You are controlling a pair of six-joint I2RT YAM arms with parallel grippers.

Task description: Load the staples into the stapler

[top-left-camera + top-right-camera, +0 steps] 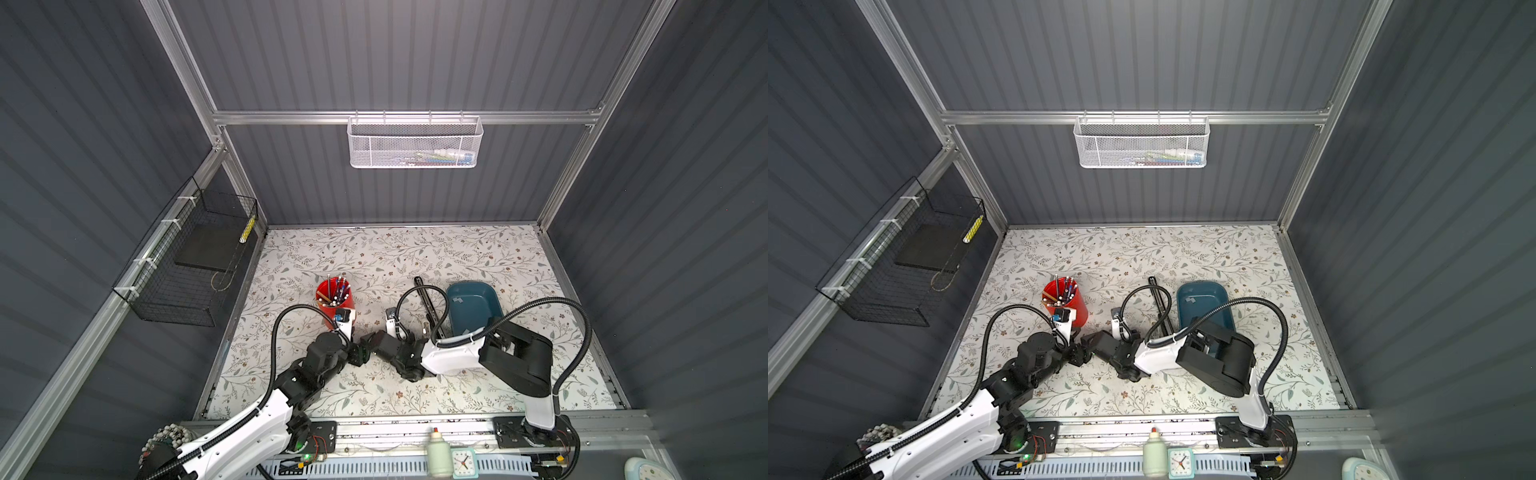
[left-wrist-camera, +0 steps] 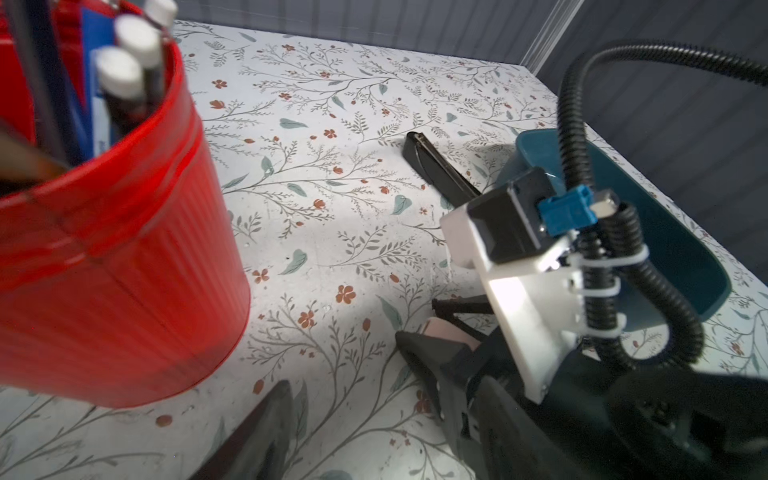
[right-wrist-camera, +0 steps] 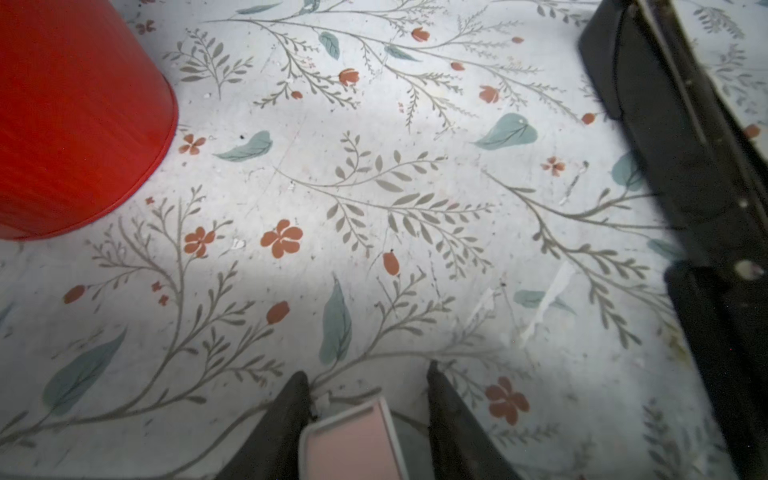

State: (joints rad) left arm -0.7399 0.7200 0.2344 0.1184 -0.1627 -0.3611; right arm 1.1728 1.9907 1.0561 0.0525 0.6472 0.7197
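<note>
Lying in the teal tray (image 1: 484, 309), the staples (image 1: 457, 299) show as small grey strips. They are to the right of both grippers and of the stapler (image 1: 426, 301). The stapler appears opened out flat on the table (image 1: 415, 257), just left of the tray. Its long axis runs near to far with a slight slant.

The right gripper (image 3: 366, 370) is the nearer one, sitting between the red cup (image 1: 334, 297) and the stapler. Its forearm passes over the tray's near end. Its fingers stand apart around a flat pink piece (image 3: 353, 440). One finger touches the piece, but I cannot tell whether it is pinched.

The left gripper (image 1: 360, 354) sits just beside the right one, on the cup's side and farther from the staples. Both of its fingers show, spread apart.

To reach the strips, the right arm would likely have to swing right, across the stapler.

The table wears a pale floral sheet, scuffed in places. Grey ribbed walls and an aluminium frame close it in. A white mesh basket (image 1: 413, 143) hangs on the rear wall and a black wire basket (image 1: 187, 266) on the left one.
</note>
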